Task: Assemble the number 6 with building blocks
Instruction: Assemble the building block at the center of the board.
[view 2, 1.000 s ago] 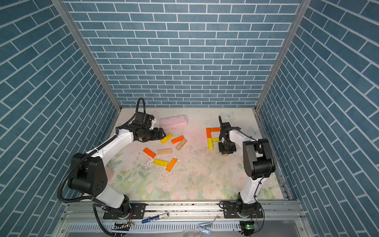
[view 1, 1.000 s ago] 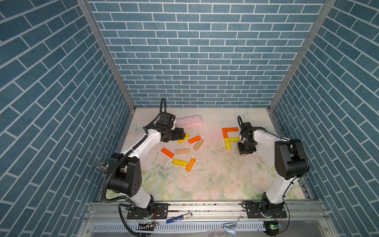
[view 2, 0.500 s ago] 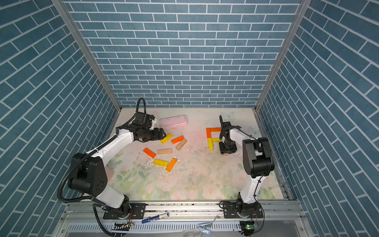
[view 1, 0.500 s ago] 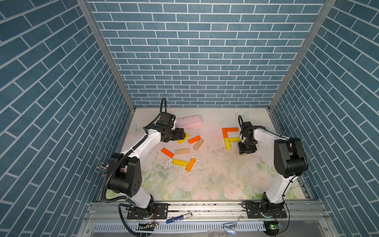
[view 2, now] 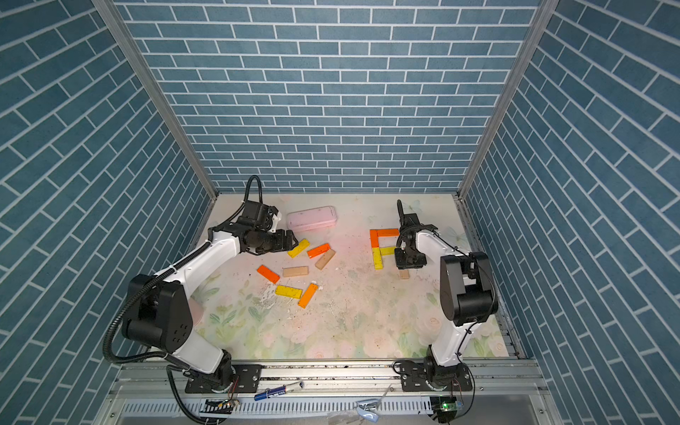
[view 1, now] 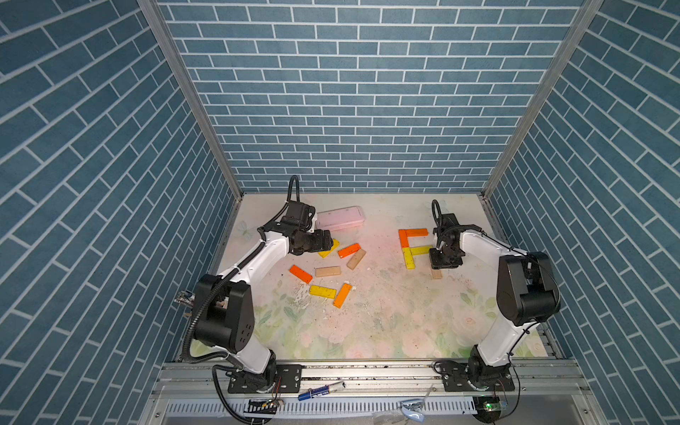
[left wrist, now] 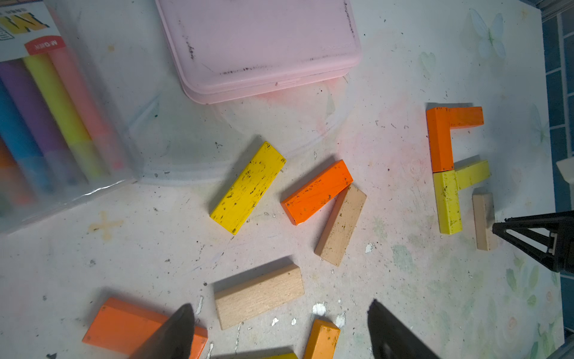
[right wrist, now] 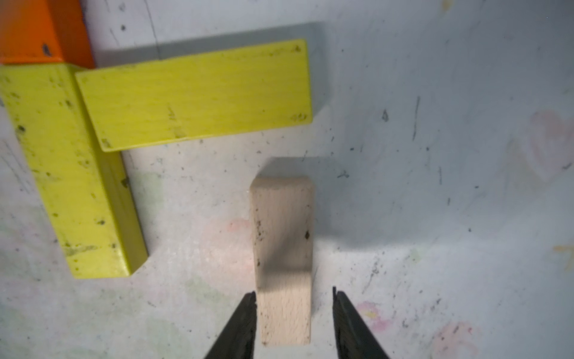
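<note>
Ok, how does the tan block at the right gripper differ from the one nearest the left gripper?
The right tan block lies flat; the left tan block does too. The right tan block sits between the right gripper's open jaws; the left tan block lies loose. Both are pale wood.

You see blue brick-pattern walls (view 1: pixel 349 110) on three sides, a scuffed floral-print tabletop (view 1: pixel 386 327), an aluminium rail (view 1: pixel 386 373) along the front.

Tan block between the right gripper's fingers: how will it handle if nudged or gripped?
The tan block looks like solid wood with square edges: probably rigid, won't roll. It seems to rest on a broad face, so a side nudge from the right gripper might slide it. Matte grain suggests decent grip.
</note>
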